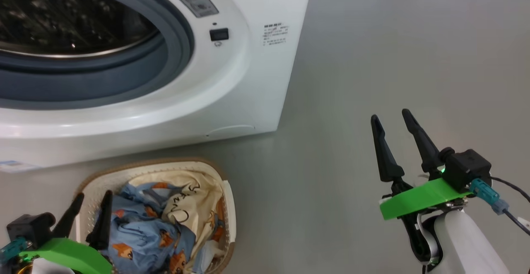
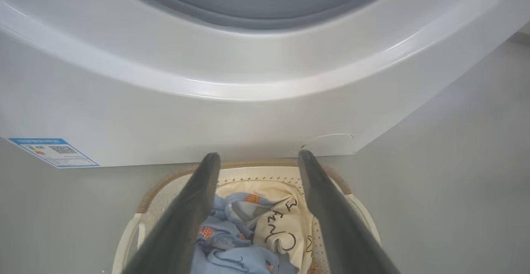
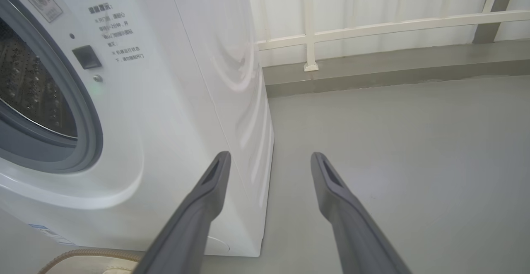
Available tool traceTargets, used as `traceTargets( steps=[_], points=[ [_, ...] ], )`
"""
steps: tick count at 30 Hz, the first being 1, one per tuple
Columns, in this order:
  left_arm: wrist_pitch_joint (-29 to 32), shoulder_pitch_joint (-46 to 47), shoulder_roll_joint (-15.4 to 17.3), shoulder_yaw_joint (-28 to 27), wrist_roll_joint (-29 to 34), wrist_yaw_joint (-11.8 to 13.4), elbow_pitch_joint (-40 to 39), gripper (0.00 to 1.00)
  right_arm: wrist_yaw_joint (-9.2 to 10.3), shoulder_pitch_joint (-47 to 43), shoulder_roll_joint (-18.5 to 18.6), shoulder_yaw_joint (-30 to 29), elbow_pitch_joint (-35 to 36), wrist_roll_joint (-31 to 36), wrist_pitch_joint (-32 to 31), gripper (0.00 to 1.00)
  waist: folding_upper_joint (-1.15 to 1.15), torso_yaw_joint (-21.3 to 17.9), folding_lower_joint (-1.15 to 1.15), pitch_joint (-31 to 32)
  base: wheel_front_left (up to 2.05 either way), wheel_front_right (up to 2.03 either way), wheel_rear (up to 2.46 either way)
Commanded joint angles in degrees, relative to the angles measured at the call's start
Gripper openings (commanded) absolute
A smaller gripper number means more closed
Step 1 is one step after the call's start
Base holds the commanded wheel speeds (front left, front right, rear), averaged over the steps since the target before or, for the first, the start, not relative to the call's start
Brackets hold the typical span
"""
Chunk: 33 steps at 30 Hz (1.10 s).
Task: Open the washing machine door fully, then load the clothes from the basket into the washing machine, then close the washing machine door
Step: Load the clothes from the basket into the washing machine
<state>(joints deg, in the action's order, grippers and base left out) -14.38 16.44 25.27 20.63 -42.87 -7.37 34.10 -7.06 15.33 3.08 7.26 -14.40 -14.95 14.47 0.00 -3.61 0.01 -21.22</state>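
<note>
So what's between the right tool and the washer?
Just bare grey floor lies between the right tool and the washer. The head view shows it.

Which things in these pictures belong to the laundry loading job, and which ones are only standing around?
Belong to the job: washing machine, basket, clothes, left gripper.
Only standing around: white railing, grey floor.

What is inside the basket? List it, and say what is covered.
The basket holds a crumpled blue fox-print garment and a cream garment with black line drawings, bunched together. They cover the basket's floor, so anything beneath them cannot be seen.
</note>
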Motion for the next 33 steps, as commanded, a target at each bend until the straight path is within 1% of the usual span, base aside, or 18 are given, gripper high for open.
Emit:
traceTargets(
  steps=[1, 4, 5, 6, 15, 20, 25, 33],
  points=[
    [-0.6, 1.9, 2.8, -0.6, -1.3, -0.1, 1.0, 1.00, -0.43, 1.2, -0.2, 1.5, 1.7, -1.0, 0.5, 1.00, 0.00, -1.3, -0.01, -4.0, 0.00, 0.00, 0.00],
    [-0.3, 3.6, 3.6, 3.2, -4.0, -0.1, 4.3, 1.00, -0.43, 2.0, -0.2, 1.9, 2.2, -1.4, 0.5, 1.00, 0.00, -1.8, -0.01, -6.1, 0.00, 0.00, 0.00],
    [-0.3, 3.6, 3.6, 3.2, -4.0, -0.1, 4.3, 1.00, -0.43, 2.0, -0.2, 1.9, 2.2, -1.4, 0.5, 1.00, 0.00, -1.8, -0.01, -6.1, 0.00, 0.00, 0.00],
    [-0.2, 4.2, 4.0, 4.5, -4.8, -0.1, 5.2, 1.00, -0.43, 2.3, -0.2, 2.0, 2.4, -1.5, 0.5, 1.00, 0.00, -2.0, -0.01, -6.7, 0.00, 0.00, 0.00],
    [2.1, 8.2, 5.5, 14.5, -13.5, -0.1, 12.0, 1.00, -0.43, 4.2, -0.2, 2.6, 4.1, -1.8, 0.5, 1.00, 0.00, -3.4, -0.01, -12.0, 0.00, 0.00, 0.00],
    [3.3, 11.1, 6.1, 19.3, -16.7, -0.1, 15.1, 1.00, -0.43, 5.2, -0.2, 2.8, 4.7, -1.6, 0.5, 1.00, 0.00, -3.8, -0.01, -14.5, 0.00, 0.00, 0.00],
    [5.5, 13.8, 6.5, 23.0, -20.5, -0.1, 17.6, 1.00, -0.43, 6.3, -0.2, 3.3, 5.6, -1.4, 0.5, 1.00, 0.00, -4.3, -0.01, -17.2, 0.00, 0.00, 0.00],
    [7.4, 18.1, 7.4, 27.0, -25.2, -0.1, 20.8, 1.00, -0.43, 7.5, -0.2, 3.9, 7.0, -1.5, 0.5, 1.00, 0.00, -5.8, -0.01, -21.3, 0.00, 0.00, 0.00]
  ],
)
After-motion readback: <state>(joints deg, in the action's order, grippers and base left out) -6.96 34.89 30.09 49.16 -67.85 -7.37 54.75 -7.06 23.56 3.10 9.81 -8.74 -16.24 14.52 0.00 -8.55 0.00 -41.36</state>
